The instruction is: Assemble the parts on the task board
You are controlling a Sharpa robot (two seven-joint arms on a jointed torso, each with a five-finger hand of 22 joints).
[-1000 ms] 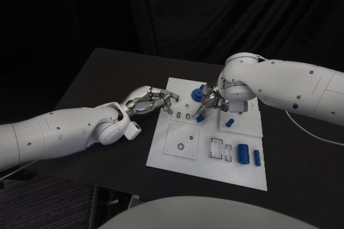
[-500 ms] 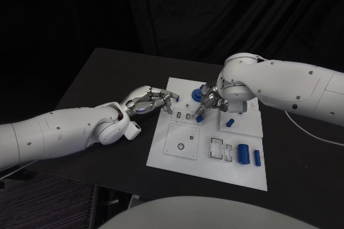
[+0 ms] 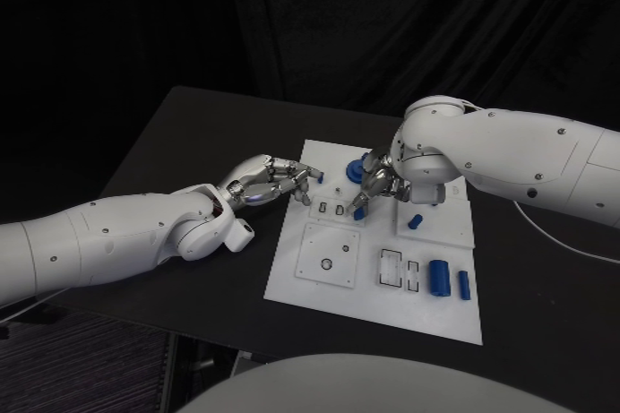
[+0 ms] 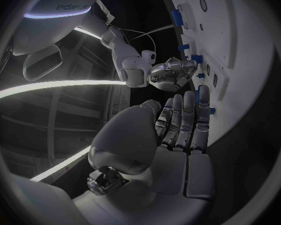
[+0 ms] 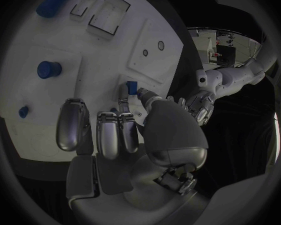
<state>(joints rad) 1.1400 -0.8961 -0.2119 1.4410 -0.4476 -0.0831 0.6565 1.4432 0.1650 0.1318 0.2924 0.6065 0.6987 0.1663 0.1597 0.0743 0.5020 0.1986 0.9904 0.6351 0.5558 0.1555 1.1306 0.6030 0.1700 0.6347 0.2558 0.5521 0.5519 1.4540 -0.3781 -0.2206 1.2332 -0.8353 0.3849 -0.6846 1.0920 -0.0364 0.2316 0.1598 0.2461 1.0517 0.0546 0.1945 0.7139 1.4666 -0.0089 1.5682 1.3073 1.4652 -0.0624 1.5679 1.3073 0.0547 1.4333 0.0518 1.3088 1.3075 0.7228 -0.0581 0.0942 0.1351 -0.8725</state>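
The white task board [image 3: 339, 279] lies mid-table. My right hand [image 3: 382, 184] is over its far half and pinches a small blue part [image 3: 359, 213] between thumb and a finger, just above the small slots [image 3: 331, 209]. The right wrist view has the same blue part [image 5: 132, 87] at the thumb tip of my right hand [image 5: 125, 135], against the board [image 5: 84, 50]. My left hand [image 3: 269, 181] rests at the board's left edge with fingers stretched out, holding nothing. In the left wrist view, my left hand [image 4: 181, 130] points at the right hand [image 4: 170, 75].
A round blue knob [image 3: 354, 169] stands on the board behind the right hand. A short blue peg [image 3: 414, 221] and two blue cylinders [image 3: 439, 276] lie on the board's right side. A square plate [image 3: 328, 253] and rectangular recesses [image 3: 398, 269] sit nearer me.
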